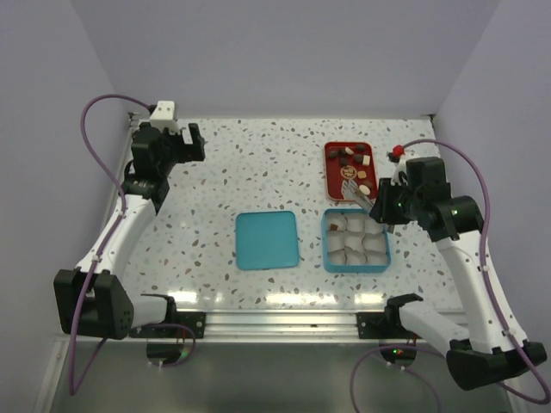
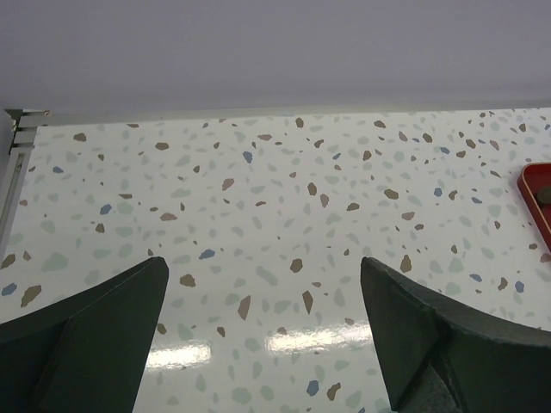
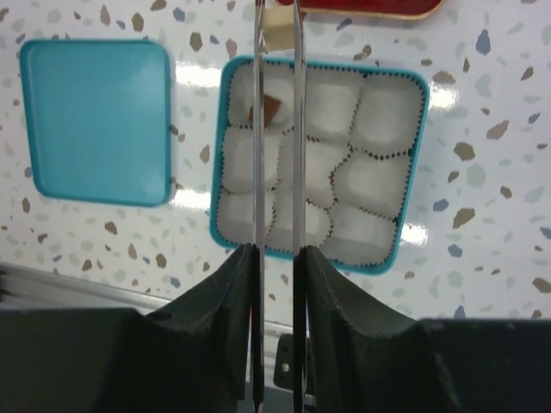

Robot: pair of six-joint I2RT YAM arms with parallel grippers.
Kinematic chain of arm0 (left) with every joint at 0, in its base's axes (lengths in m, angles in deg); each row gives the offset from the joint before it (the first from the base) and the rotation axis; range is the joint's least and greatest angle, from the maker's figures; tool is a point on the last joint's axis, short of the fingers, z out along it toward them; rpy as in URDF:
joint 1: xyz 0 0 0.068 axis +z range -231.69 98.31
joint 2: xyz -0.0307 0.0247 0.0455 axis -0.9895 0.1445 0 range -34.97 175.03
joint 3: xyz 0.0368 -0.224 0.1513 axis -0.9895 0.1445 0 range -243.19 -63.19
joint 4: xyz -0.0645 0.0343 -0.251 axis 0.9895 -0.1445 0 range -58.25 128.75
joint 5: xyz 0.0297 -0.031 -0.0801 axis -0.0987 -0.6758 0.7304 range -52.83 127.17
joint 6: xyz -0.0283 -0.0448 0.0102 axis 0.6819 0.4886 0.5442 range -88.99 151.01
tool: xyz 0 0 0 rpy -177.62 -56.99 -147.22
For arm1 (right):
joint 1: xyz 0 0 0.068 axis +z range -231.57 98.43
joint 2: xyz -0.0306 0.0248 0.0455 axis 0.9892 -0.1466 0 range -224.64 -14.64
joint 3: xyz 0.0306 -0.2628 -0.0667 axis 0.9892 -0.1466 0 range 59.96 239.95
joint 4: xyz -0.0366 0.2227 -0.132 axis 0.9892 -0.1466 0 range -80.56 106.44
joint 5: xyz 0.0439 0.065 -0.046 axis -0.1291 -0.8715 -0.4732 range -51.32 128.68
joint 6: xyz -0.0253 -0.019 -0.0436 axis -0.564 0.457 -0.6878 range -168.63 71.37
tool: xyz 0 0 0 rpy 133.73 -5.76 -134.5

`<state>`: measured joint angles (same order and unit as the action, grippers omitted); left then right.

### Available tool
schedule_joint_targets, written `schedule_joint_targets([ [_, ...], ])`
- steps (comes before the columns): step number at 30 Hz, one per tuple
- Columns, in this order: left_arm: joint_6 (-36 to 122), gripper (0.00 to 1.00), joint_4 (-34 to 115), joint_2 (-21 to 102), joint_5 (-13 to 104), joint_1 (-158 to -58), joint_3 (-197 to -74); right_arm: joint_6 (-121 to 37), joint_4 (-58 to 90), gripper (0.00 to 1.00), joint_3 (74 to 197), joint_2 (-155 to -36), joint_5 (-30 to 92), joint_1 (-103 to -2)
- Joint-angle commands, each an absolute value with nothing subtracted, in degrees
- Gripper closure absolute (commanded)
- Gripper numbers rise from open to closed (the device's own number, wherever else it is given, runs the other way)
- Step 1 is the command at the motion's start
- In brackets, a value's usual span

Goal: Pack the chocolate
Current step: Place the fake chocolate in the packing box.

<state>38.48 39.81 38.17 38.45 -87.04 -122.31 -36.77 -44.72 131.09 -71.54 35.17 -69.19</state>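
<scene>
My right gripper (image 3: 275, 254) (image 1: 385, 205) is shut on a pair of metal tongs (image 3: 258, 129). Their tips pinch a cream-white chocolate (image 3: 277, 26) over the gap between the red tray (image 1: 332, 176) and the teal box (image 1: 355, 268). The box (image 3: 411, 163) holds crinkled white paper cups; one brown chocolate (image 3: 272, 108) lies in its far-left cup. Several more dark, light brown and cream chocolates (image 1: 351, 157) lie on the red tray. My left gripper (image 2: 263, 284) (image 1: 191, 143) hangs open over bare table at the far left, holding nothing.
The box's teal lid (image 1: 267, 239) (image 3: 96, 120) lies flat to the left of the box. A corner of the red tray (image 2: 538, 202) shows at the right edge of the left wrist view. A metal rail (image 1: 284, 322) runs along the near table edge.
</scene>
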Motion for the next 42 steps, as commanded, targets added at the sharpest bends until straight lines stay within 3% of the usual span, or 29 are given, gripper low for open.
schedule_joint_targets([
  [1, 38.75, 0.00, 40.07, 37.80, 39.19, -87.41, -123.75, -35.01, -51.84, 0.80, 133.61, -69.92, 33.49, -68.83],
  [10, 39.10, 0.00, 40.16, 37.97, 39.46, -87.41, -123.66, -34.83, -58.44, 0.80, 134.31, -67.90, 35.86, -68.74],
  [35, 38.92, 0.00, 39.72, 38.68, 39.37, -87.41, -123.93, -34.13, -50.44, 0.77, 127.19, -67.72, 37.71, -68.83],
  [42, 38.92, 0.00, 39.72, 38.85, 39.28, -87.41, -124.01, -34.48, -50.44, 0.72, 127.72, -67.72, 38.59, -68.74],
])
